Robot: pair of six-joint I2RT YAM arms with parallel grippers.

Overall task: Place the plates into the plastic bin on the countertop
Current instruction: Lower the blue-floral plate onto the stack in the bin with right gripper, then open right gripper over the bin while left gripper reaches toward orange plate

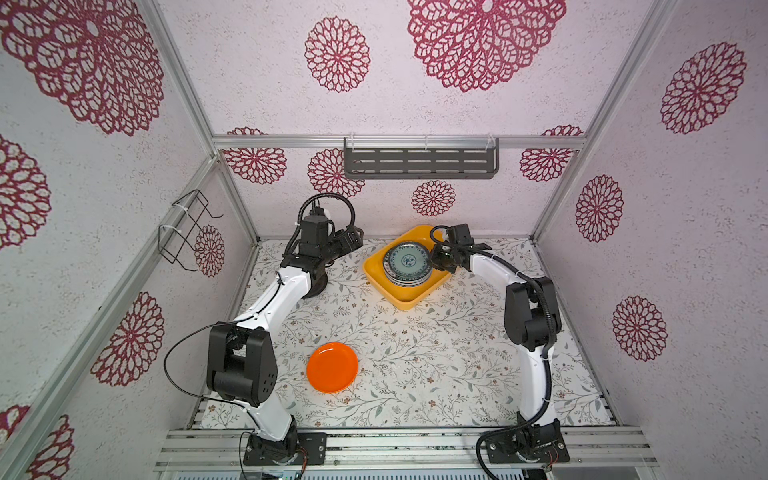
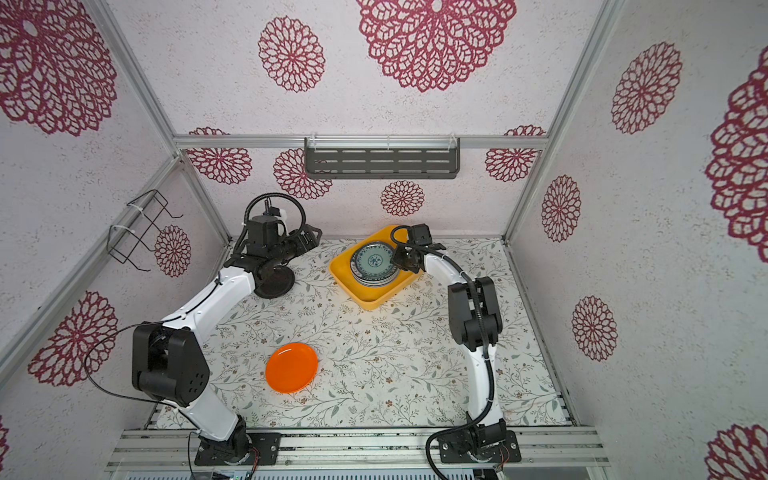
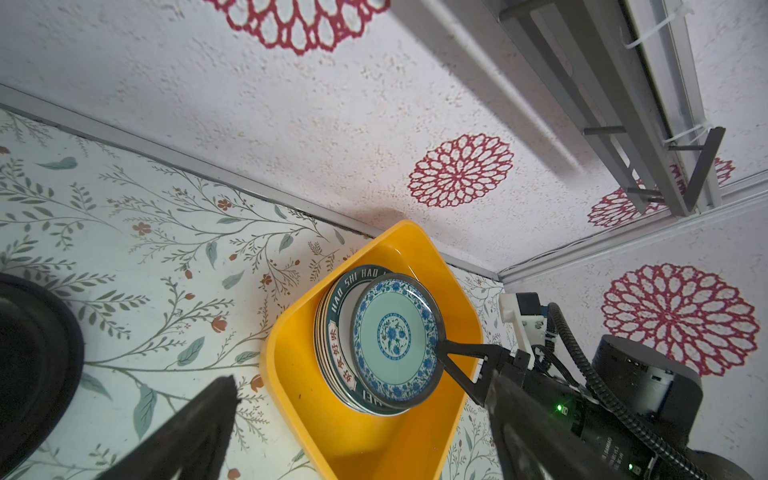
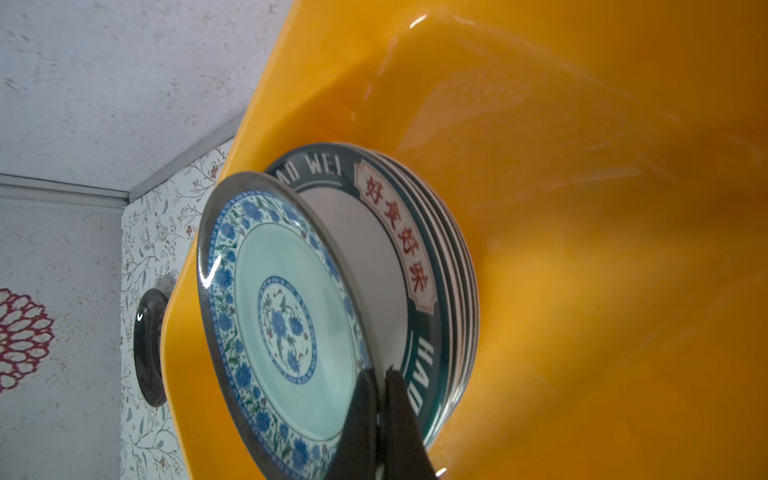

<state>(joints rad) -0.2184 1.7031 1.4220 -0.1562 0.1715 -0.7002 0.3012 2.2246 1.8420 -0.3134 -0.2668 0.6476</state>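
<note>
Countertop (image 1: 415, 353), white with leafy twigs, enclosed by rosette-print walls. Plastic bin (image 1: 405, 301) sits at the back, turned cornerwise, one corner close to the rear wall. Inside it is a stack of plates, with a lettered-rim plate (image 3: 338, 332) uppermost in the pile.

Right gripper (image 3: 441, 351): jaws together on the rim of the teal plate (image 1: 408, 261), one finger above, one below. The plate is over the stack and tilted against it; the right wrist view shows a gap between it and the lettered plate. Whether its far edge touches, cannot tell. Rim pinch judged deliberate, since a flat plate offers no other hold. Step in hand, by my reading: setting this plate onto the stack before release.

Left gripper (image 1: 356, 238): jaws wide apart, holding nothing, raised near the back-left corner over the black plate (image 2: 276, 286), which lies on the countertop partly under the arm. Probably kept clear of the bin, or readying for that plate.

Orange plate (image 1: 332, 368) lies alone near the front, well apart from the bin. Two plates not yet binned.
</note>
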